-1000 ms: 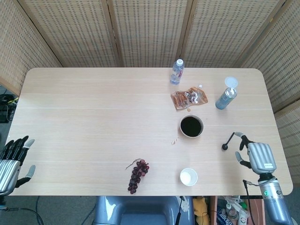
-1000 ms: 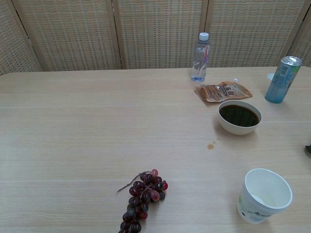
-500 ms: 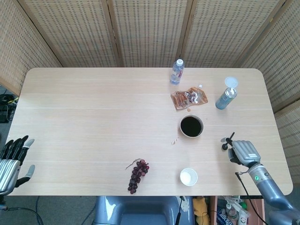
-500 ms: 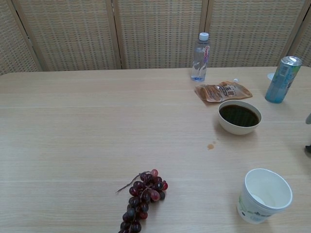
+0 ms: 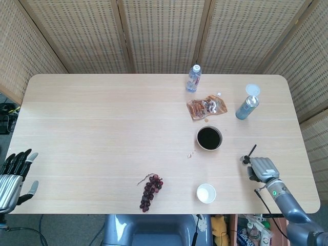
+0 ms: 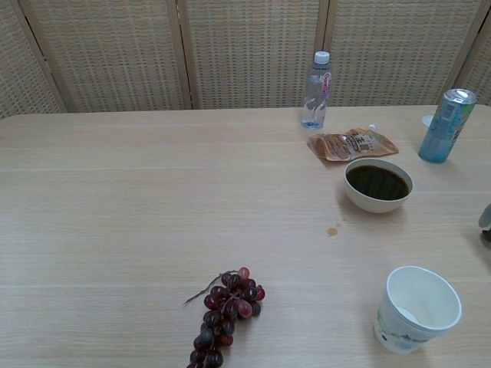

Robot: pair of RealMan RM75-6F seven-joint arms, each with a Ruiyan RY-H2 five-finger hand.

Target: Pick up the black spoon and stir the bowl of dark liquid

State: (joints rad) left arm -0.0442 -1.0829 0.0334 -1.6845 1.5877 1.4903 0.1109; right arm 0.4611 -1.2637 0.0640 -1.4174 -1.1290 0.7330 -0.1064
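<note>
The black spoon lies on the table right of the white bowl of dark liquid, handle pointing away from me. My right hand is low over the spoon's near end, back upward, fingers turned down beside its scoop; a grip cannot be made out. In the chest view only a sliver of that hand shows at the right edge, and the bowl stands mid-right. My left hand hangs off the table's front left corner with its fingers apart and nothing in it.
A water bottle, a brown pouch and a blue can stand behind the bowl. A paper cup and a bunch of grapes sit near the front edge. Wicker screens close off the back.
My right hand moved forward and down from the table's front right edge onto the spoon's near end, its spread fingers folding under. The spoon and my left hand have not moved.
</note>
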